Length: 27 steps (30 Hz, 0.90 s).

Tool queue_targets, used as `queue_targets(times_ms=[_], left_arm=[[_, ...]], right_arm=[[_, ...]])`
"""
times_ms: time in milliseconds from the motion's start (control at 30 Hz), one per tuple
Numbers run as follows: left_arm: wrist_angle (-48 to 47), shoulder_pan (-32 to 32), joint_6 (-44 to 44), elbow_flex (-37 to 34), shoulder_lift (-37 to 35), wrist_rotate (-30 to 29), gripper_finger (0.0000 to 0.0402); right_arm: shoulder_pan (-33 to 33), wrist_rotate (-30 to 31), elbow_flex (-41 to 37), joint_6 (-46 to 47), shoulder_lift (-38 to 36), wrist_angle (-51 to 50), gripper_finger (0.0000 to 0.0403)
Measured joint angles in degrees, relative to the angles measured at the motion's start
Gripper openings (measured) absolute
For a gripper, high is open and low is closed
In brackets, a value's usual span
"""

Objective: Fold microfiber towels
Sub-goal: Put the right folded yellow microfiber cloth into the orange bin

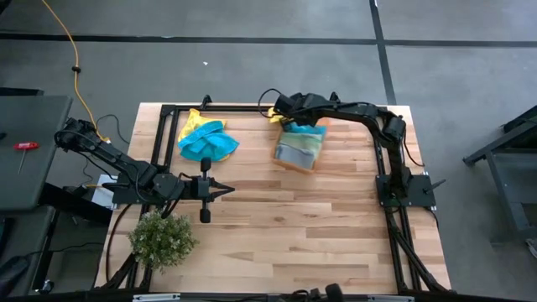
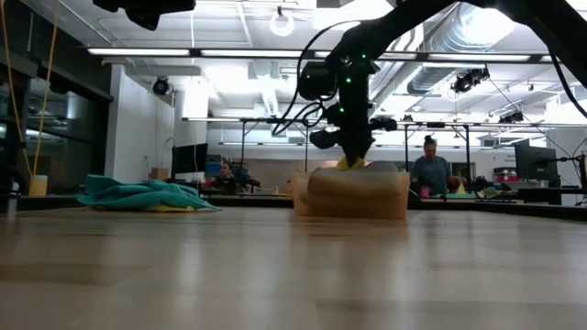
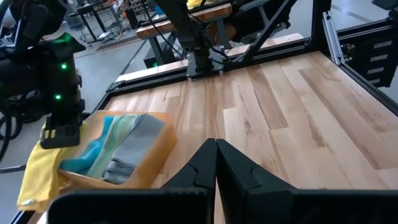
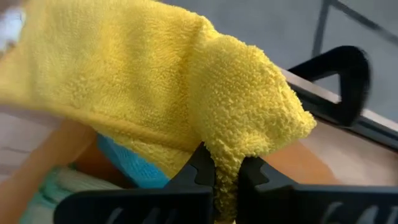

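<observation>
A yellow towel (image 4: 155, 81) is pinched in the closed right gripper (image 4: 227, 171) over the orange bin (image 1: 299, 151). The left gripper (image 1: 225, 190) is held closed and empty above the table (image 1: 319, 226).

My bench stands on a grey concrete floor (image 1: 252, 71) crossed by dark seams, with a yellow cable (image 1: 74, 59) trailing at the upper left of the high view. In the low view, long ceiling lights (image 2: 183, 52) and silver ducting (image 2: 477, 27) (upper right) run over a bright open workshop. Two people (image 2: 431, 174) sit at far tables mid-frame.
</observation>
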Motion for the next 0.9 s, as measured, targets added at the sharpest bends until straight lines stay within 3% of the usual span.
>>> queue_targets(times_ms=[267, 900], left_arm=[[-0.03, -0.01, 0.12, 0.0, 0.0, -0.01, 0.0], [0.19, 0.01, 0.0, 0.0, 0.0, 0.0, 0.0]], right_arm=[[0.78, 6.84, -0.04, 0.01, -2.04, -6.72, 0.0], [2.35, 14.94, -0.04, 10.12, -15.41, -30.09, 0.0]])
